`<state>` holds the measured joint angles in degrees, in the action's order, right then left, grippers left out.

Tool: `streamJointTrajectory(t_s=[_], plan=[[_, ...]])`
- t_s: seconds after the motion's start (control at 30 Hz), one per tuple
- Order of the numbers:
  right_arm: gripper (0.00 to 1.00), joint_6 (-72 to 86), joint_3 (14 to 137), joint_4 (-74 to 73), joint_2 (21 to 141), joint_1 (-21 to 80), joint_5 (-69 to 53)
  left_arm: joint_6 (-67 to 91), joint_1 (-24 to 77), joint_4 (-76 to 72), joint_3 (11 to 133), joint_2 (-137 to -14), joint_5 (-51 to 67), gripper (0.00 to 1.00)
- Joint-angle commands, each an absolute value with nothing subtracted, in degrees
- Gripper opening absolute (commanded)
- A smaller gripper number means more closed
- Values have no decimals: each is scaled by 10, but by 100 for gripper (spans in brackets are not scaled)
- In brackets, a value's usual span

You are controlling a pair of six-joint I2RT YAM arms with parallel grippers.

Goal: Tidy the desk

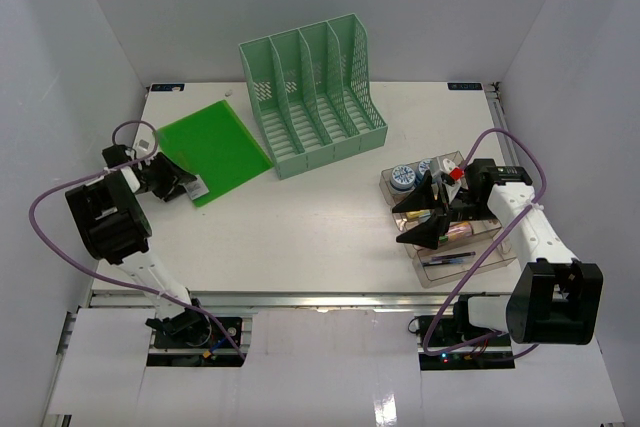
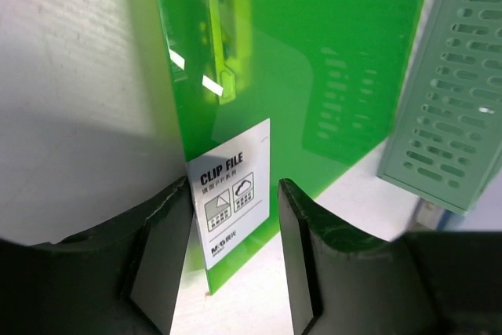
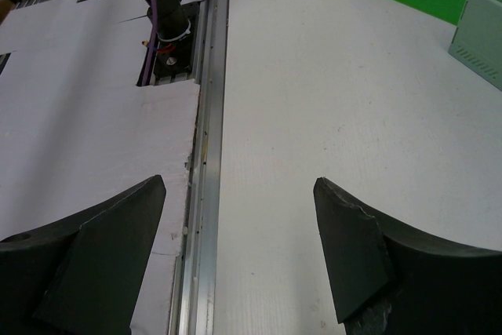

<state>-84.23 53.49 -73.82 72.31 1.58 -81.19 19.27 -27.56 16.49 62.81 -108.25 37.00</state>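
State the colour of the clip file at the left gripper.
Bright green clip file, white label; left wrist view shows it best.

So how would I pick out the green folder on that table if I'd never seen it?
Start at the white desk and find the tall pale-green slotted file rack standing at the back. Just left of it lies the clip file, flat on the surface. Unlike the pale rack, it is bright translucent green with a white label at its near corner.
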Motion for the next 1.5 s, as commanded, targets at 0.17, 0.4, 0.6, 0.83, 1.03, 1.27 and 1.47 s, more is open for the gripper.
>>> streamJointTrajectory(t_s=[0.17, 0.4, 0.6, 0.83, 1.03, 1.27, 1.47], plan=[[83, -847, 548, -751, 717, 18, -831, 233, -311, 133, 563, -1063, 443, 25], [82, -850, 545, -751, 723, 17, -830, 230, -321, 121, 538, -1052, 470, 0], [82, -869, 536, -749, 727, 50, -818, 223, -324, 168, 534, -1010, 472, 0], [80, -745, 583, -642, 763, 216, -735, 237, -324, 207, 507, -897, 477, 0], [84, -467, 565, -233, 747, 406, -446, 249, -325, 218, 503, -865, 500, 0], [90, -407, 514, 179, 808, 583, -142, 247, -326, 225, 503, -879, 524, 0], [90, -420, 588, 311, 972, 648, -34, 247, -326, 229, 500, -879, 537, 0]])
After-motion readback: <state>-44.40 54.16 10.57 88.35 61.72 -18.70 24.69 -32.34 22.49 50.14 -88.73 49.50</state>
